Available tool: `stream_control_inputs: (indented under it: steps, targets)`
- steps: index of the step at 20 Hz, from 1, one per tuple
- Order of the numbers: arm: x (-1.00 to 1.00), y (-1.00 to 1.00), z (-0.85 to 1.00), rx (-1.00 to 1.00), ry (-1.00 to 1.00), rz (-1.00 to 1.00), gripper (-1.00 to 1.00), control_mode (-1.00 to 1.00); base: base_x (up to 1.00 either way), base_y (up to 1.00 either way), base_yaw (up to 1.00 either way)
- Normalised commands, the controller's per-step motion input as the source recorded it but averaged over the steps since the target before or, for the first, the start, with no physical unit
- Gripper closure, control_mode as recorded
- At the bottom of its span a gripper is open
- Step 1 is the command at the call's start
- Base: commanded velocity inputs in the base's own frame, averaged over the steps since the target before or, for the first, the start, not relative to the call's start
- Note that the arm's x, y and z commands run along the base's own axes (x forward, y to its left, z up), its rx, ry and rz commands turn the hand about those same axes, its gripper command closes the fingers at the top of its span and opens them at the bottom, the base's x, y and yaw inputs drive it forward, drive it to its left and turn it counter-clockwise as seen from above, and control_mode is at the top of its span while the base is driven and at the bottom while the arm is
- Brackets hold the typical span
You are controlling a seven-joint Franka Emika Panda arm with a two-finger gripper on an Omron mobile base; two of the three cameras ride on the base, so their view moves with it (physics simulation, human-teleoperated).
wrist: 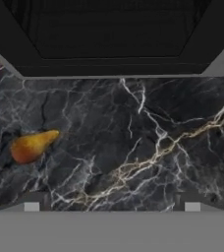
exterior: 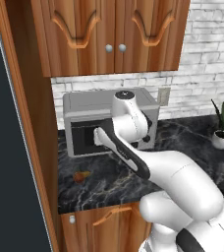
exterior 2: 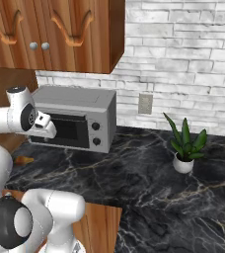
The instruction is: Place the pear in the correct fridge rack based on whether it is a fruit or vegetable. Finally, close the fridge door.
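Black marble counter (exterior: 187, 142) across the kitchen, under wooden wall cabinets (exterior: 114, 29) and before a white brick wall. At the far left of the left base view, a tall dark slate panel (exterior: 6, 147), probably part of the fridge, though no handle can be made out. On the counter, a grey microwave (exterior: 92, 106) at the back; well apart on the other side, a small potted plant (exterior 2: 183, 148). Near the counter's front edge and close to the wooden side wall (exterior: 33, 128), the pear (wrist: 31, 145), lying on its side, paler end pointing right, along the microwave's front, touching nothing but the marble. Above the counter, just before the microwave door, the gripper (wrist: 112, 205), looking down, fingertips (wrist: 31, 205) spread wide and holding nothing; in the hand view the pear lies off to the left, outside the line between the two tips. Main risks, by judgement: closing from this position would catch only air, so first needs a shift sideways over the fruit. Could also push the pear with one tip during descent and roll it toward the edge or against the wooden wall, because of the round body. Could pinch the narrow end and let it slip out during the lift. Little room beside the wall for the outer finger, so a scrape is possible too.
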Motion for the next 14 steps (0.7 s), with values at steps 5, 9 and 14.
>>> stream_control_inputs:
  steps: [5,9,14]
  targets:
    - [0.22,0.45,-0.19,0.09,0.00,-0.24,-1.00,-1.00,0.00,0.00,0.00]
    - [0.06,0.28,-0.25,0.07,0.05,-0.17,-1.00,-1.00,0.00,0.00,0.00]
    - [0.00,0.25,-0.50,0.16,0.13,-0.14,-1.00,-1.00,0.00,0.00,0.00]
